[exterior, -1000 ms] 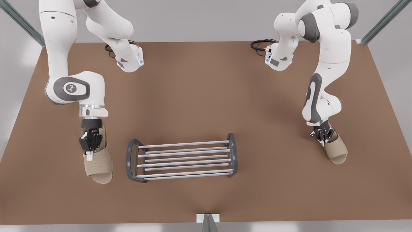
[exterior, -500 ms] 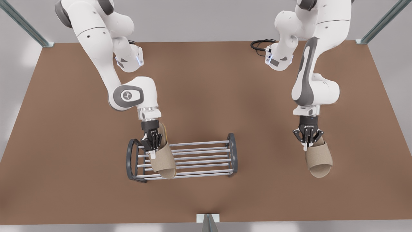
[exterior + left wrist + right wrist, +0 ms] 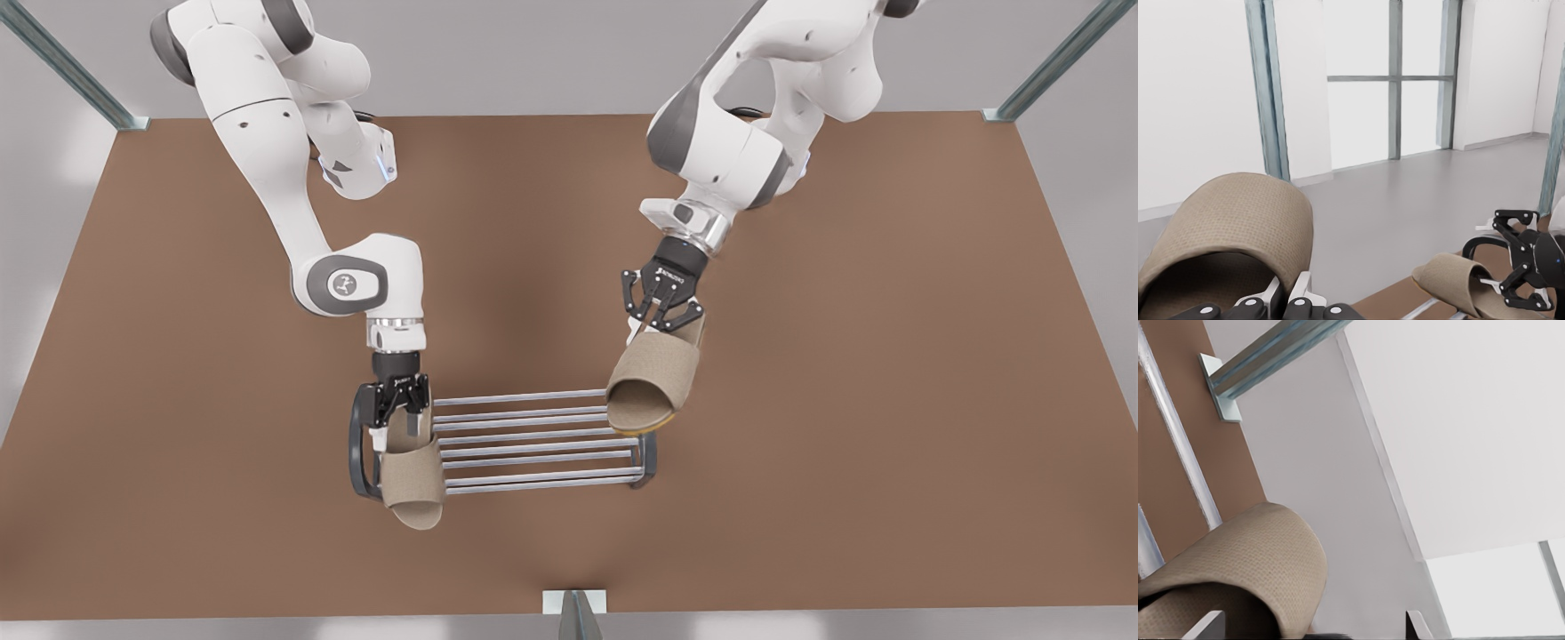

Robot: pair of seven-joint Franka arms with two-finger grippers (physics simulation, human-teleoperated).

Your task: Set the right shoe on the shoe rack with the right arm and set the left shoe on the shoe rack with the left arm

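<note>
The shoe rack stands at the table's front middle. The right shoe, a beige slide, lies on the rack's end at the front view's left, toe past the front bar. My right gripper is at its heel, open, fingers wide apart beside the strap. My left gripper is shut on the strap's edge of the left shoe, held tilted above the rack's other end. The left wrist view has that strap close up, and farther off the right gripper and right shoe.
The brown table spreads wide on both sides of the rack. A white bracket with a metal post sits at the front edge, also seen as the bracket. Black cables lie at the back by the arm bases.
The left arm swung its slipper from the front view's right to above the rack's end. The right arm kept its slipper over the rack's other end, lowered it and opened.
</note>
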